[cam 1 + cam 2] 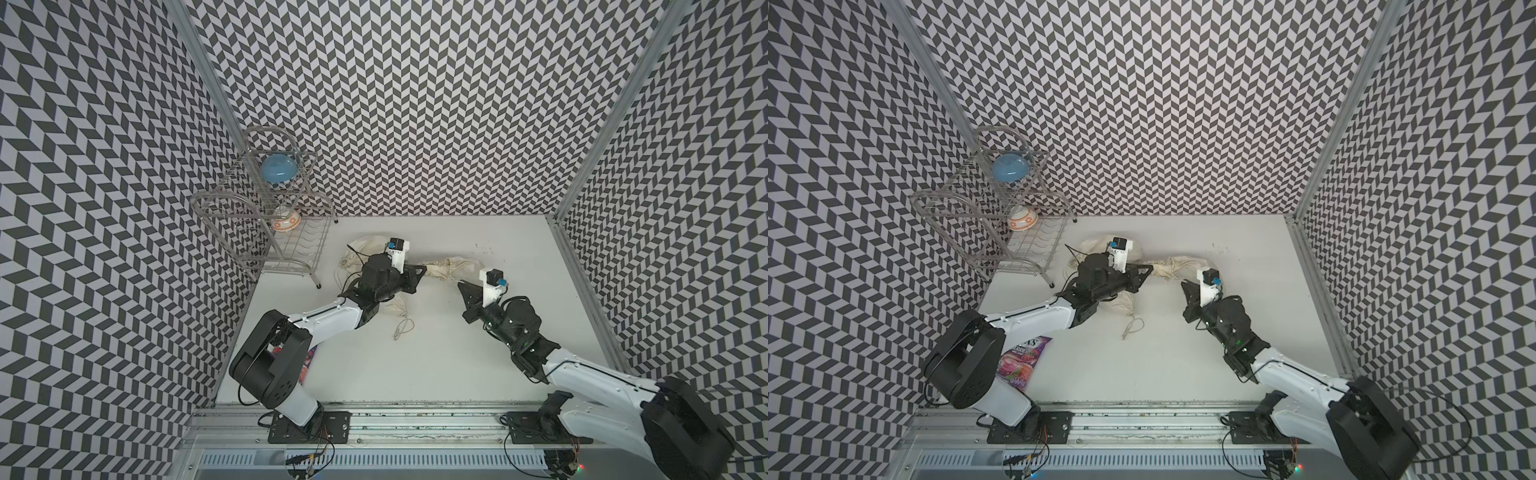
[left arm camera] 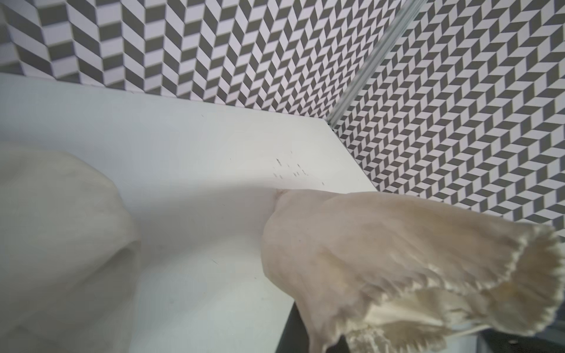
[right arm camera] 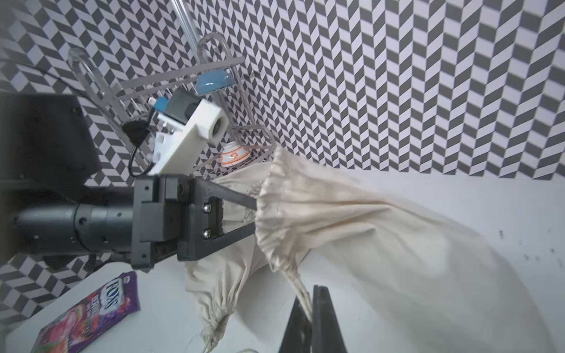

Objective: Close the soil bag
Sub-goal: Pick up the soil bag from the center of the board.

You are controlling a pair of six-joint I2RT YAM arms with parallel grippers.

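The soil bag (image 1: pixel 461 266) is a cream drawstring cloth sack with its mouth raised above the white table, also seen in the other top view (image 1: pixel 1187 266). Its gathered, ruffled mouth (image 2: pixel 458 275) points toward my left gripper (image 1: pixel 424 270), which is opening at that mouth. The cloth drapes over one dark finger (image 2: pixel 290 333). From the mouth (image 3: pixel 275 214) a drawstring runs down into my right gripper (image 3: pixel 312 292), which is shut on the string. In both top views the right gripper (image 1: pixel 460 284) sits just in front of the bag.
A wire rack (image 1: pixel 266 216) at the back left holds a blue bowl (image 1: pixel 278 168) and a small orange-patterned bowl (image 1: pixel 286 222). Two more cloth bags (image 1: pixel 365 245) (image 1: pixel 399 309) lie around the left arm. A purple candy packet (image 1: pixel 1021 361) and soil crumbs (image 1: pixel 482 249) are on the table.
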